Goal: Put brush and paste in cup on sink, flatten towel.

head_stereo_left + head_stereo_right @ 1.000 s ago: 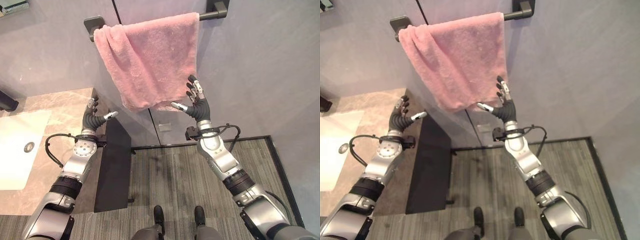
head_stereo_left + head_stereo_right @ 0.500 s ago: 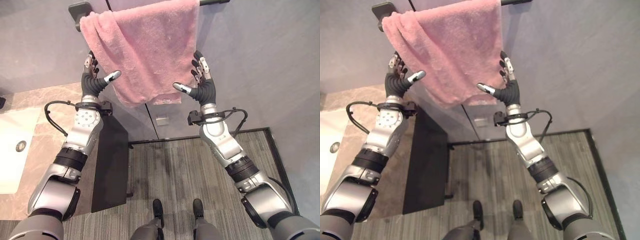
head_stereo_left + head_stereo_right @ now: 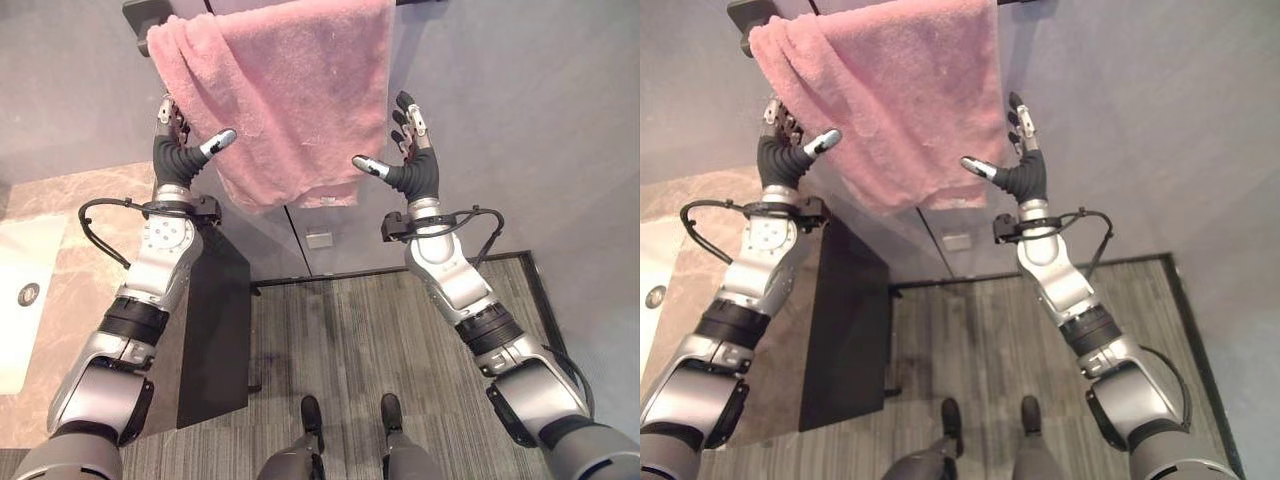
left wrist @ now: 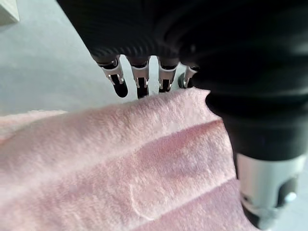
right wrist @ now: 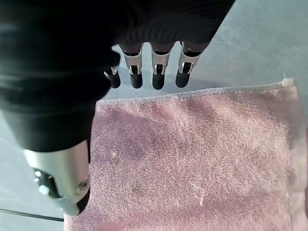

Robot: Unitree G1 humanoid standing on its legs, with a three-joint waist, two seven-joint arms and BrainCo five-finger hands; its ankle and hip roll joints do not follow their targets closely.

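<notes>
So the pink towel [image 3: 285, 95] hangs over a dark wall rail [image 3: 140, 14] at the top of the frame, bunched and creased toward its left edge, smoother on the right. The left robot hand [image 3: 178, 150] is up at the towel's left edge, fingers straight and spread behind the cloth, thumb sticking out in front, not clamped on anything. In its wrist view the fingertips [image 4: 120, 89] sit right at the towel's folded edge. The right robot hand [image 3: 408, 165] is just beside the towel's right edge, lower part, also spread wide, thumb pointing toward the cloth. The marble counter [image 3: 60, 215] with the white sink [image 3: 18, 290] sits at the left of the frame.
</notes>
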